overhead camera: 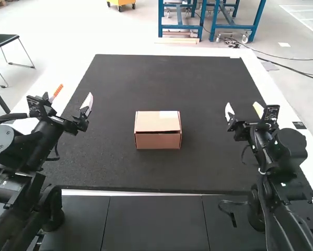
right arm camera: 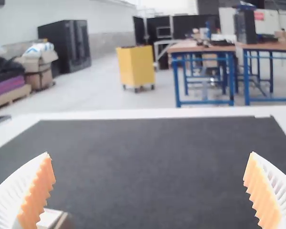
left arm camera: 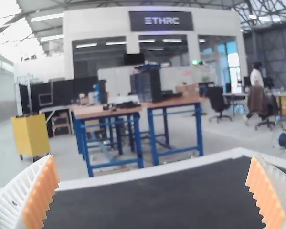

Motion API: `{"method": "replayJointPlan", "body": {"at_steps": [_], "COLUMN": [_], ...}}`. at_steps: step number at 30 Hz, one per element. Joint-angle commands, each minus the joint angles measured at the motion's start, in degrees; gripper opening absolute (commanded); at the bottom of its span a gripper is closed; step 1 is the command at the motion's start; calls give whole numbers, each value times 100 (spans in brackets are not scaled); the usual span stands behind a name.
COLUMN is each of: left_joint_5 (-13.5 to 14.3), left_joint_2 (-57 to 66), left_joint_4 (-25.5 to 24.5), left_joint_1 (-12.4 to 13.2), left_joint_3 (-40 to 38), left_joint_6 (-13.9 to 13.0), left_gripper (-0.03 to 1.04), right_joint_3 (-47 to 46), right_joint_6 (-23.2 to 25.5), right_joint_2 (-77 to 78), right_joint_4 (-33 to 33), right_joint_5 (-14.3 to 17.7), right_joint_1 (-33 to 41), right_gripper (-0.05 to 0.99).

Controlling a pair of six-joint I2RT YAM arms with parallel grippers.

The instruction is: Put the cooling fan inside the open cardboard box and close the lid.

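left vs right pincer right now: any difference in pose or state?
The left pincer hangs by the left edge of the mat; the right pincer hangs right of the cardboard box, over the mat. The left pincer is pitched higher, facing mostly the room; the right pincer is nearly level. Both are open, empty and clear of the closed box.

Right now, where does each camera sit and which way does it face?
High view: above, behind the arms, looking down on black mat and closed cardboard box; shows both arms, left pincer, right pincer.
Left wrist view: on left wrist, facing forward over the mat; shows its own fingers.
Right wrist view: on right wrist, facing likewise; own fingers.
Shared: all see the mat.
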State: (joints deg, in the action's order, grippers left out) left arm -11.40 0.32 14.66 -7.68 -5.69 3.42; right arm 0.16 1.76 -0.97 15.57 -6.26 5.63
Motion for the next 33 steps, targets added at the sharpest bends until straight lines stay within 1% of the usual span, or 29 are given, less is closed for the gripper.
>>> {"method": "replayJointPlan", "body": {"at_steps": [1,2,3,4,5,7,8,9,10,11,12,13,14,15,17,19,20,21,23,25,26,27,28,31,33], "left_joint_5": [-354,-530,-583,-627,-636,-618,-618,-618,-627,-636,-609,-583,-592,-653,-662,-653,-592,-363,-73,577,736,823,938,982,982], "left_joint_2": [-40,-40,-40,-40,-40,-40,-40,-40,-40,-40,-40,-40,-40,-40,-40,-40,-40,-40,-40,-40,-40,-40,-40,-40,-40], "left_joint_4": [169,178,204,301,204,-209,-420,-587,-710,-877,-1070,-1193,-1281,-1334,-1299,-1386,-1351,-1316,-1299,-1211,-1211,-1211,-1202,-1527,-1536], "left_joint_1": [223,294,346,390,434,478,487,505,522,549,575,610,636,672,707,707,707,716,698,680,680,680,680,707,680], "left_joint_3": [253,376,473,552,587,569,569,578,569,569,569,569,569,569,561,569,561,569,569,569,561,561,561,569,569], "left_joint_6": [27,80,106,256,264,141,133,106,-17,-237,-448,-483,-448,-395,-386,-342,-114,1,36,194,212,282,431,423,431], "left_gripper": [93,93,93,93,93,94,95,95,95,95,96,96,96,96,96,96,96,96,96,96,96,96,96,96,96], "right_joint_3": [-8,-16,-16,-16,-16,-16,-16,-16,-16,-16,-16,-16,-16,-16,-16,-16,-16,-16,-16,-16,-16,-16,-16,-16,-16], "right_joint_6": [70,70,53,-9,-53,-79,-167,-387,-545,-589,-580,-457,-176,-88,-9,17,17,17,17,53,97,114,114,132,132], "right_joint_2": [88,97,97,106,97,97,97,97,97,97,106,97,97,97,97,97,97,97,97,106,97,106,97,106,106], "right_joint_4": [-2,-19,-107,-177,-309,-432,-547,-661,-801,-968,-1074,-1144,-1188,-1294,-1425,-1443,-1469,-1487,-1496,-1522,-1540,-1540,-1540,-1540,-1540], "right_joint_5": [64,152,196,213,231,257,380,494,503,512,591,855,969,978,987,1013,1022,1030,1030,1048,1057,1057,1066,1250,1259], "right_joint_1": [79,96,105,114,123,132,123,123,123,123,114,105,114,114,114,114,114,114,114,114,114,114,114,114,114], "right_gripper": [90,90,90,90,91,91,91,91,91,91,91,91,91,91,91,91,91,91,91,91,91,91,91,91,91]}}
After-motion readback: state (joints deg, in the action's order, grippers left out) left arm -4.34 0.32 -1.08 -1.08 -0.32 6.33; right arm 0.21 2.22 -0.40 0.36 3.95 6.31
